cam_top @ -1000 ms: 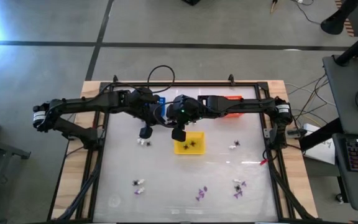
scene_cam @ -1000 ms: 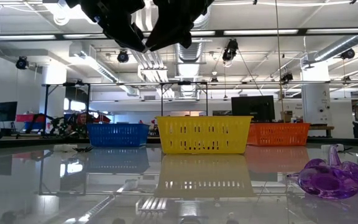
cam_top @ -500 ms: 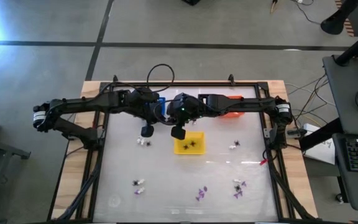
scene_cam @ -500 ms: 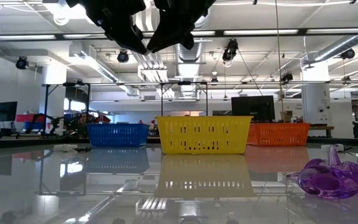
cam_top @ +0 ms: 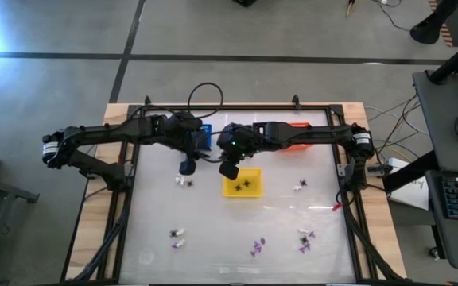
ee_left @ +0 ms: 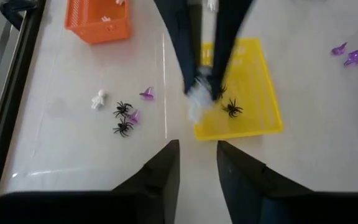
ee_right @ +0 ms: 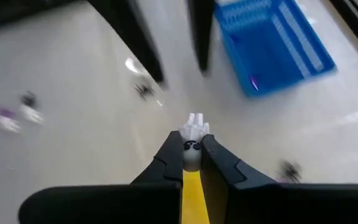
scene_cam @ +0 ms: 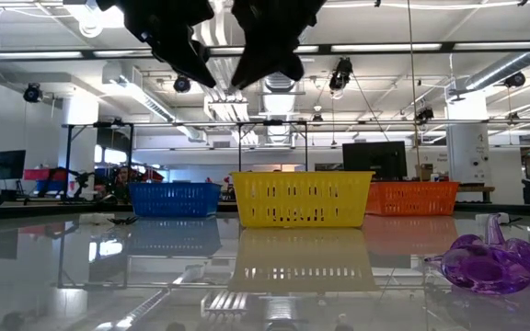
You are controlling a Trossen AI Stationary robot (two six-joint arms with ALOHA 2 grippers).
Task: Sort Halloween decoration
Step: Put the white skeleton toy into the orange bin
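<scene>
The right gripper (ee_right: 191, 163) is clamped on a white trinket (ee_right: 193, 132), held above the table near the yellow basket (cam_top: 242, 183). The left gripper (ee_left: 196, 163) stands parted and empty. Both arms are cut off in the low view, fingertips showing

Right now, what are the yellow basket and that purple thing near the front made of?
The yellow basket looks like hard, matte plastic: its walls are a molded grid of slots, all one even colour. The purple trinket looks like glossy, see-through plastic, since light passes through it and bright spots shine on it; glass cannot be ruled out by looks alone.
</scene>
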